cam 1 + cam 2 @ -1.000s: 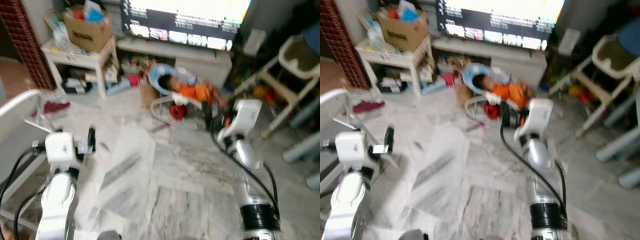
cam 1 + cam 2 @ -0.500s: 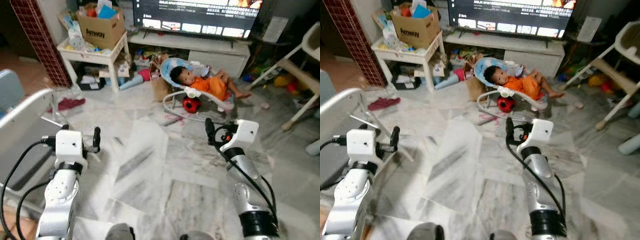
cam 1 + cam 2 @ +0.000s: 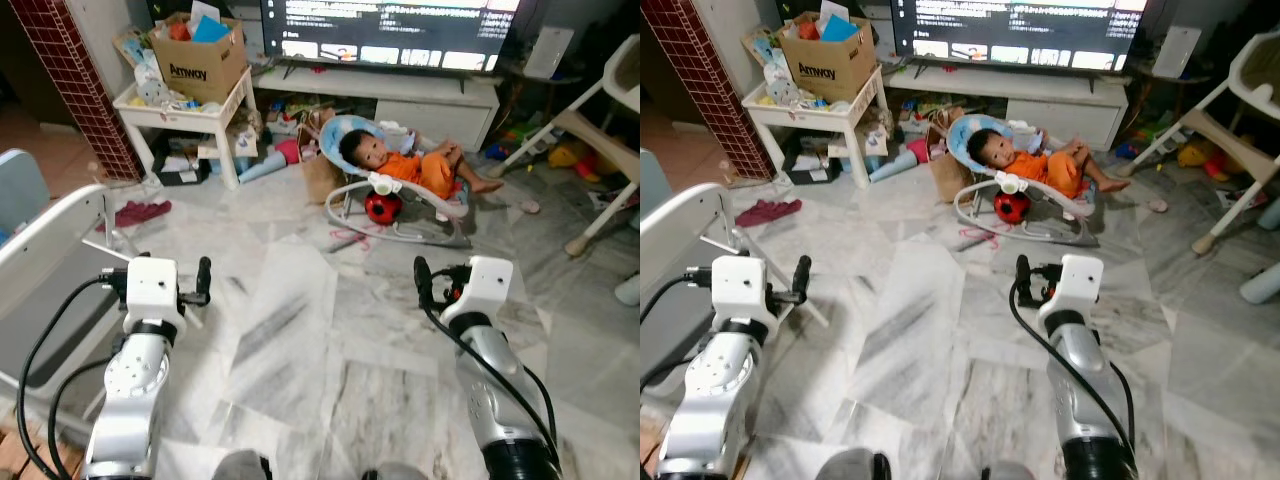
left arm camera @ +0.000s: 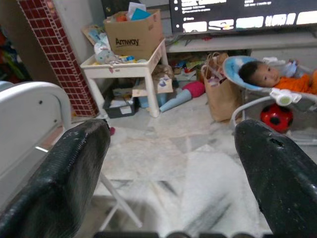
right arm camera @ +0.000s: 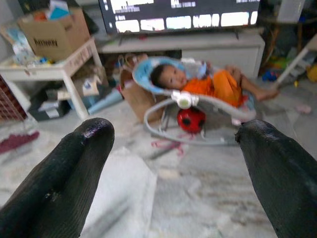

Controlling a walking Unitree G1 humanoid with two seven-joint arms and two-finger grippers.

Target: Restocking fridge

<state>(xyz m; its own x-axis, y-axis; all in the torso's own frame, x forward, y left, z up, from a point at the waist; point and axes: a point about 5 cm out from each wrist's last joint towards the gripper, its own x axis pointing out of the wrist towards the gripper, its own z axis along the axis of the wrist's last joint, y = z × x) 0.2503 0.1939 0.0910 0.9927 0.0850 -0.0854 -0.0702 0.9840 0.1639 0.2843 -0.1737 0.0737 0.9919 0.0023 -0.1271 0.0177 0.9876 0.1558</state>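
No fridge or groceries can be made out; both arms are raised over the marble floor [image 3: 330, 380] of a living room. The left pincer [image 4: 173, 163] and right pincer [image 5: 173, 163] each hold nothing, fingers spread apart. Ahead, a child lies in a bouncer seat [image 3: 395, 185] before the television [image 3: 390, 30]. A white desk [image 3: 185, 110] carries a cardboard box [image 3: 200, 62].

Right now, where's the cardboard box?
The cardboard box sits on the white side table at the far left of the eye views, left of the TV stand, by the red tiled wall.
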